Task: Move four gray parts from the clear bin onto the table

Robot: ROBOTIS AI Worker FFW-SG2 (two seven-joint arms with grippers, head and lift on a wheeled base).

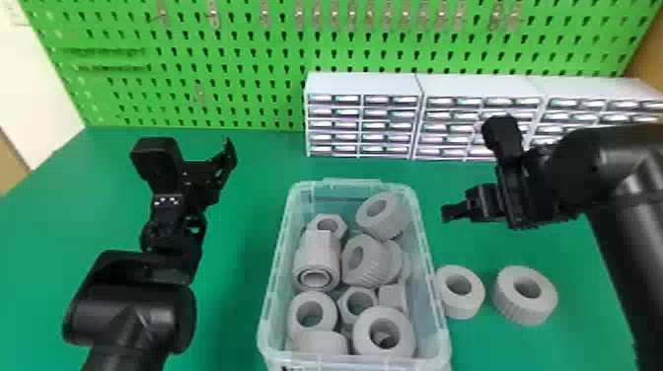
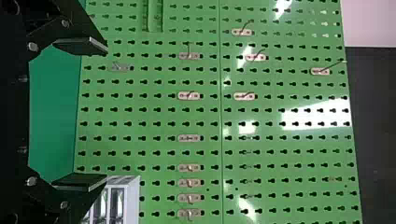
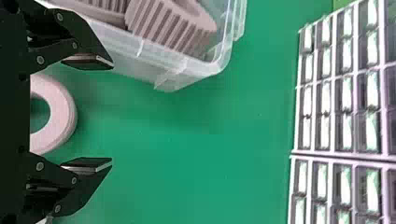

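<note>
The clear bin [image 1: 271, 306] holds several gray parts, among them a ribbed ring [image 1: 379, 217] leaning at its back right. Two gray rings lie on the green table right of the bin: a smoother one [image 1: 471, 296] beside its wall and a ribbed one [image 1: 523, 311] farther right. My right gripper [image 1: 446, 213] is above the table, right of the bin and behind those rings. In the right wrist view, my right gripper [image 3: 112, 115] is open with nothing between its fingers. My left gripper [image 1: 224, 170] is parked left of the bin; the left wrist view has the left gripper [image 2: 106, 114] open too.
White drawer cabinets [image 1: 362, 118] stand along the back of the table, centre to right. A green pegboard [image 1: 197, 64] with metal hooks rises behind them. Bare green tabletop [image 1: 237, 296] lies between the left arm and the bin.
</note>
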